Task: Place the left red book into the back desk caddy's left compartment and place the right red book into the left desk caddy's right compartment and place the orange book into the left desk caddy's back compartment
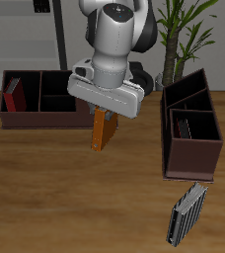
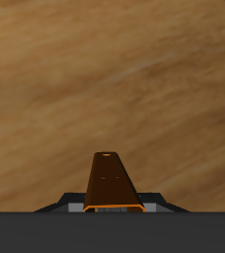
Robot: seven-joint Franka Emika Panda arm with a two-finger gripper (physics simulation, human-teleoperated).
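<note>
Orange book [image 1: 104, 129] upright in the clenched hand [image 1: 106, 111], hanging below it, above the table [image 1: 75, 198].

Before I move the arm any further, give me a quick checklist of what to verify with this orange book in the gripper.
1. Grip: the gripper is shut on the orange book, which hangs upright above the table: ok.
2. Book clear of the tabletop: the wrist view shows bare wood beyond it: ok.
3. Left desk caddy in sight with its back compartment apparently empty: ok.
4. A red book already sits in that caddy's nearer compartment: ok.
5. Another red book stands in the back desk caddy: ok.
6. Dark book standing near the table's front edge, off the path: ok.
</note>
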